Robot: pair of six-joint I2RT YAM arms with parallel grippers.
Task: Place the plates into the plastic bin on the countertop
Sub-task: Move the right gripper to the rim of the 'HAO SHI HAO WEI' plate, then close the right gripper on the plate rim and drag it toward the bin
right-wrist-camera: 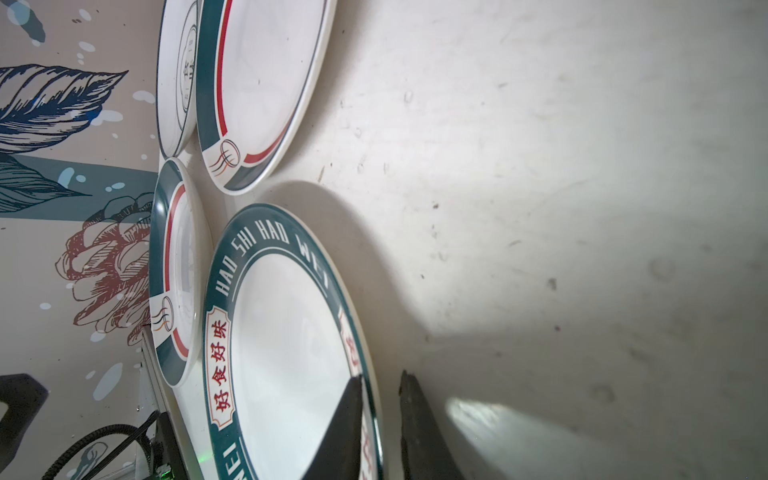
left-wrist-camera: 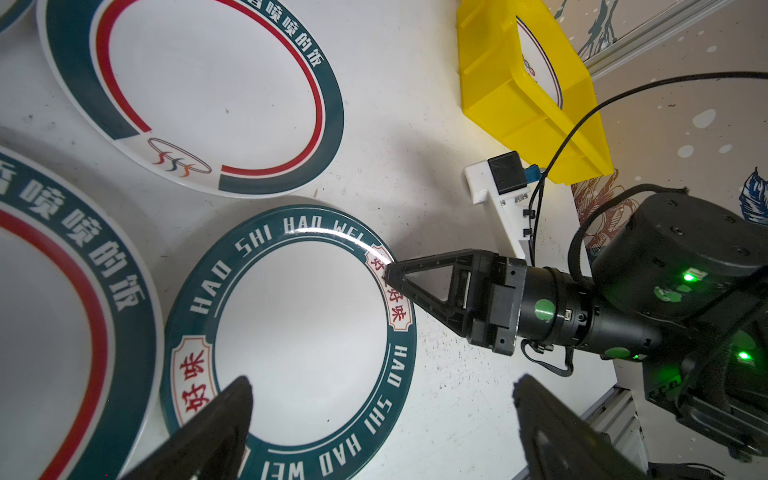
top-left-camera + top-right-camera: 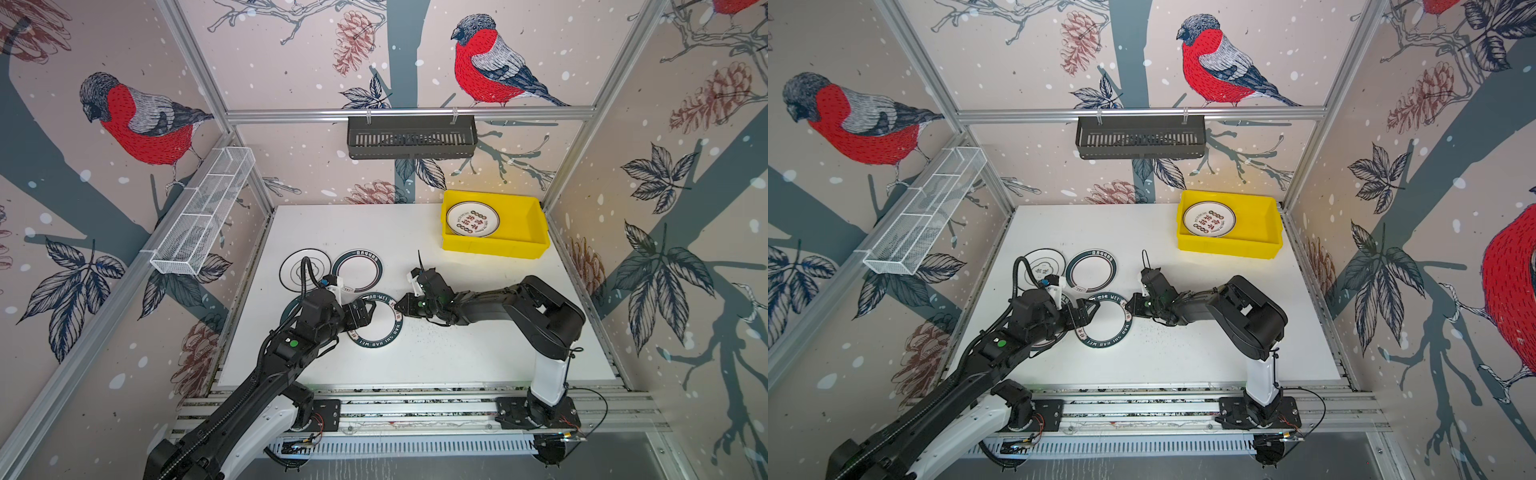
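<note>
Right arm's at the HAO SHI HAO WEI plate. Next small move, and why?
Probably finish closing the right gripper before any lift. Its fingers straddle the rim of the lettered plate, one over the dish and one outside, with a sliver of gap showing. The left gripper hangs open over its opposite edge.

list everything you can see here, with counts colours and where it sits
lettered plate: 1, white with green rim, countertop left of centre
ringed plates: 2, white with green and red rings, beside it
lined plate: 1, white with thin dark lines, far left of the group
bin plate: 1, white with red characters, inside the bin
plastic bin: 1, yellow, far right corner
countertop: 1, white
basket: 1, black slotted, on back rail
mesh tray: 1, white wire, on left rail
left gripper: black, open, over the lettered plate
right gripper: black, jaws narrowly apart, astride that plate's rim
</note>
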